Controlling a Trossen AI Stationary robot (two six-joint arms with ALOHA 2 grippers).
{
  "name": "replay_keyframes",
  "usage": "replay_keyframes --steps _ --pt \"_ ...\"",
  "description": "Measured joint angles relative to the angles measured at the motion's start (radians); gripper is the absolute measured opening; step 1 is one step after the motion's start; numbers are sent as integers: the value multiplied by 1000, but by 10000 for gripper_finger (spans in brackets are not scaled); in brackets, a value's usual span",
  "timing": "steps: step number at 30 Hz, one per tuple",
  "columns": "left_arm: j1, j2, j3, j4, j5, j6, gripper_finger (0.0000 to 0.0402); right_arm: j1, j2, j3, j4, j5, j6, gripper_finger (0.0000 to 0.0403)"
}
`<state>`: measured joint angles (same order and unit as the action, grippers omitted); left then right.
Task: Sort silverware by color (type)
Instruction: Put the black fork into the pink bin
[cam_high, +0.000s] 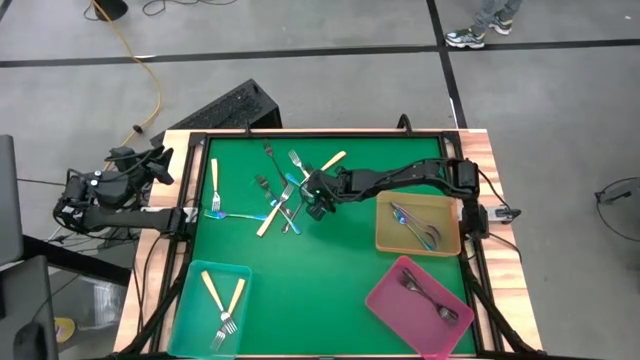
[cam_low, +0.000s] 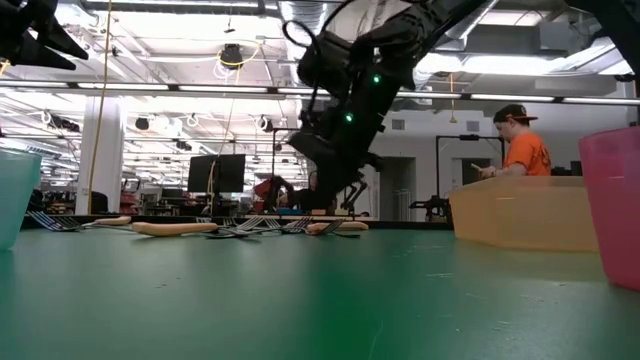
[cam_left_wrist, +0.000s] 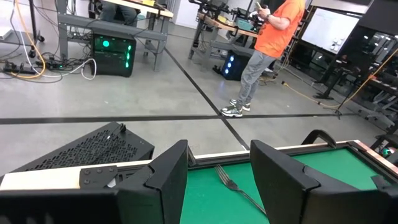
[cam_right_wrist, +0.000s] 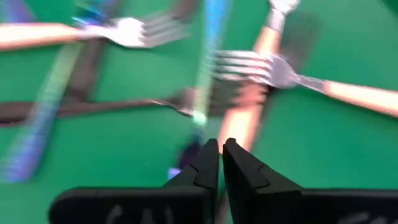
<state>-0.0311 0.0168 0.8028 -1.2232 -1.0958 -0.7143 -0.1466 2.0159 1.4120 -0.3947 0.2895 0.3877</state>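
Observation:
Several loose forks lie crossed on the green mat (cam_high: 330, 270), around (cam_high: 285, 195): cream-handled, dark and iridescent blue ones. My right gripper (cam_high: 318, 205) hangs just over this pile, shut, fingers pointing down (cam_low: 345, 205). In the right wrist view its tips (cam_right_wrist: 220, 152) sit beside the handle of a blue fork (cam_right_wrist: 202, 93), which runs under one finger, and above a cream handle (cam_right_wrist: 239, 124). My left gripper (cam_high: 155, 165) waits open off the table's far left corner (cam_left_wrist: 217, 180), with a dark fork (cam_left_wrist: 233, 183) on the mat ahead of it. My right gripper points down from above, its shut fingertips next to the blue fork's handle end (cam_right_wrist: 186, 149). The handle passes beside and under one finger, not between the two. Whether the fingers touch it, I cannot tell.
The teal tray (cam_high: 190, 275) at the near left holds two cream-handled forks. The tan tray (cam_high: 385, 225) on the right holds shiny bluish forks, and the pink tray (cam_high: 385, 300) holds dark ones. A cream fork (cam_high: 213, 175) and a blue fork (cam_high: 225, 214) lie apart on the left. A person stands beyond the table.

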Motion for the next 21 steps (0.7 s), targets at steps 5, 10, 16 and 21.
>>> replay_keyframes --steps 5,10,16,21 --pt "0 0 0 0 0 0 158 -40 0 0 -84 76 5 87" --pt "0 0 0 0 0 0 158 -68 1 0 -76 39 5 135" --pt "0 0 0 0 0 0 158 -64 1 0 -36 30 6 188" --pt "0 0 0 0 0 0 158 -65 1 0 -7 52 6 199"
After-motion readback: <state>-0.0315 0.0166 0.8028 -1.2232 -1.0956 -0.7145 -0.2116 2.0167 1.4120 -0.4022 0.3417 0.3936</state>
